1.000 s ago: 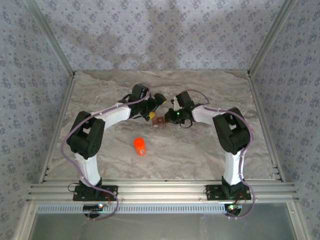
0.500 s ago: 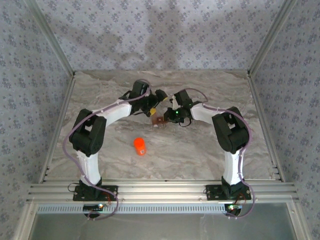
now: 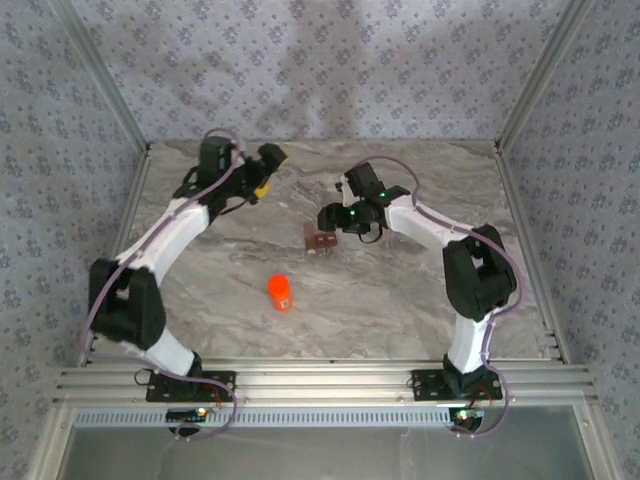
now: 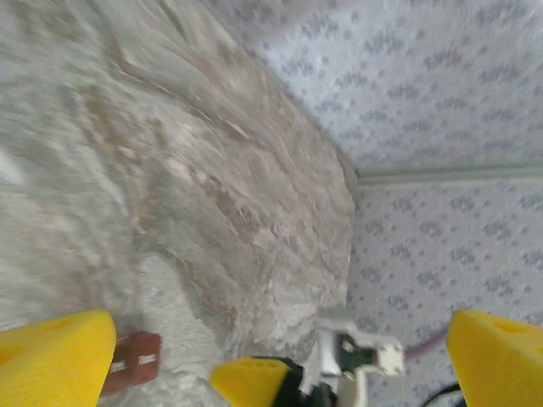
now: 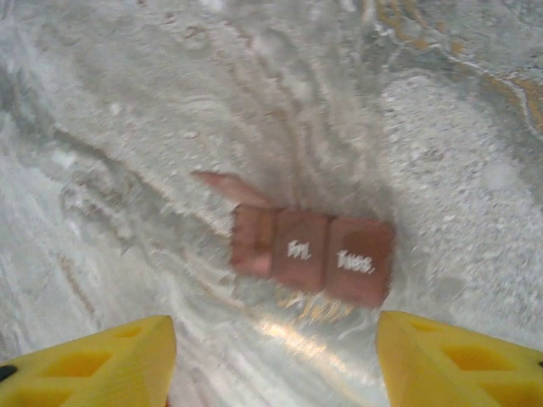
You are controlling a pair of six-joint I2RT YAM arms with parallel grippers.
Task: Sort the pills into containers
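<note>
Containers [image 5: 314, 250]: a reddish-brown strip of three joined cells, flat on the marbled table [image 3: 420, 300]. White lettering on two lids; a flap sticks out at one end. It lies just ahead of the right gripper [image 5: 271, 360], clear of both fingertips. Right jaws stand well apart, nothing held. Left gripper [image 3: 268, 172] is well apart from the strip, jaws spread wide, empty. Orange bottle [image 3: 280, 292] stands apart, back toward the arm bases.
</note>
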